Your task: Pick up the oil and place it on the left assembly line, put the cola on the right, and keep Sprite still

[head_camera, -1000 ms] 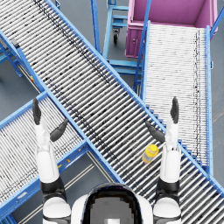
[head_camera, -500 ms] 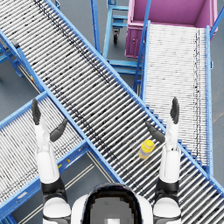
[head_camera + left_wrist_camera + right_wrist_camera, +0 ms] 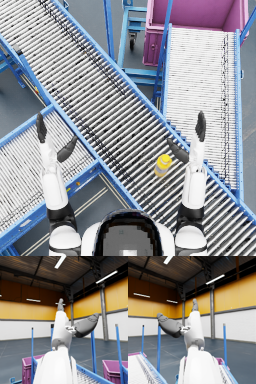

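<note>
Finds yellow oil bottle [image 3: 162, 165] upright on the diagonal conveyor [image 3: 100, 100], just beside right hand [image 3: 192, 142], untouched. Notes left hand [image 3: 50, 145] above left assembly line [image 3: 20, 182]. Records both hands raised, fingers spread, holding nothing; judges this a ready stance before pickup

oil bottle [image 3: 162, 165] | yellow cap, pale body | upright | on diagonal roller conveyor [image 3: 110, 115], near its lower end

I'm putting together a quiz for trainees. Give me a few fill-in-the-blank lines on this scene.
The bottle on the conveyor is ___ in colour.
Of the left hand and the right hand, the bottle is nearer the ___ one.
Both hands hold ___.
Missing words: yellow; right; nothing.
</note>
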You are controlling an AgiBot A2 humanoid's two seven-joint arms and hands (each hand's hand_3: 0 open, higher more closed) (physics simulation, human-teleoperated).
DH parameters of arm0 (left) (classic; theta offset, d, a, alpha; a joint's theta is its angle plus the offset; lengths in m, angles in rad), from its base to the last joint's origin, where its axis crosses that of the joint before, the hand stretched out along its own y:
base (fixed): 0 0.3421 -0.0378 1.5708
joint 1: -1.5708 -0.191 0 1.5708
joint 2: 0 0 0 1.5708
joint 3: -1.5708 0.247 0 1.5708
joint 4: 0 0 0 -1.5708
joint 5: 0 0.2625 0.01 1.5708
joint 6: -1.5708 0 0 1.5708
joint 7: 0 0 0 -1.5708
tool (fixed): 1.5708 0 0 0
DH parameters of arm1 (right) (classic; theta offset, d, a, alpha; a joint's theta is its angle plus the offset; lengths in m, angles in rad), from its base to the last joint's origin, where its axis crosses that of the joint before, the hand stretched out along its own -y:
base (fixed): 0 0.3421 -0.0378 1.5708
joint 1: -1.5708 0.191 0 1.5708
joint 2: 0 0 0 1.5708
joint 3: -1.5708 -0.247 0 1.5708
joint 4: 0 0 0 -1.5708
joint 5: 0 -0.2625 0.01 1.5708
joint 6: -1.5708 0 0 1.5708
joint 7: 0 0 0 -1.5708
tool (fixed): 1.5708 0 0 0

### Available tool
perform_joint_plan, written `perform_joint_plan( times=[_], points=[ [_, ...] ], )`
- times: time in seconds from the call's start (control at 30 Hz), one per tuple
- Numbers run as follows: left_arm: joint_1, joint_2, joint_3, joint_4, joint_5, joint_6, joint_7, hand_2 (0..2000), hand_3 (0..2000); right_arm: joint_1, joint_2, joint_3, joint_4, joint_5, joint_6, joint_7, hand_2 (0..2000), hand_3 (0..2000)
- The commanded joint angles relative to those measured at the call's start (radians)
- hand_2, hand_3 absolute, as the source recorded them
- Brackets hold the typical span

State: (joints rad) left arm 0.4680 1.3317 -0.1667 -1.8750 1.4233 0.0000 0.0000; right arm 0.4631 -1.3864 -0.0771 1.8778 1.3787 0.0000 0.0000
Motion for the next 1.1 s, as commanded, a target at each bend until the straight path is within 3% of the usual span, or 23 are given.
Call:
perform_joint_plan(
  times=[0.03,0.27,0.53,0.7,0.9,1.1],
  points=[
    [0.014,-0.003,0.002,-0.004,0.0,0.0,0.0,0,0,0.012,0.001,0.002,0.004,0.0,0.0,0.0,0,0],
    [-0.011,0.006,0.0,-0.001,0.0,0.0,0.0,0,0,-0.035,-0.006,0.018,0.023,0.0,0.0,0.0,0,0],
    [-0.06,0.021,0.027,-0.045,0.0,0.0,0.0,0,0,-0.28,0.004,0.087,0.048,0.0,0.0,0.0,0,0],
    [-0.083,0.027,0.069,-0.046,0.0,0.0,0.0,0,0,-0.365,0.023,0.173,0.031,0.0,0.0,0.0,0,0],
    [-0.094,0.033,0.118,-0.037,0.0,0.0,0.0,0,0,-0.371,0.018,0.247,-0.186,0.0,0.0,0.0,0,0],
    [-0.092,0.039,0.119,0.002,0.0,0.0,0.0,0,0,-0.313,-0.014,0.283,-0.37,0.0,0.0,0.0,0,0]
  ],
)
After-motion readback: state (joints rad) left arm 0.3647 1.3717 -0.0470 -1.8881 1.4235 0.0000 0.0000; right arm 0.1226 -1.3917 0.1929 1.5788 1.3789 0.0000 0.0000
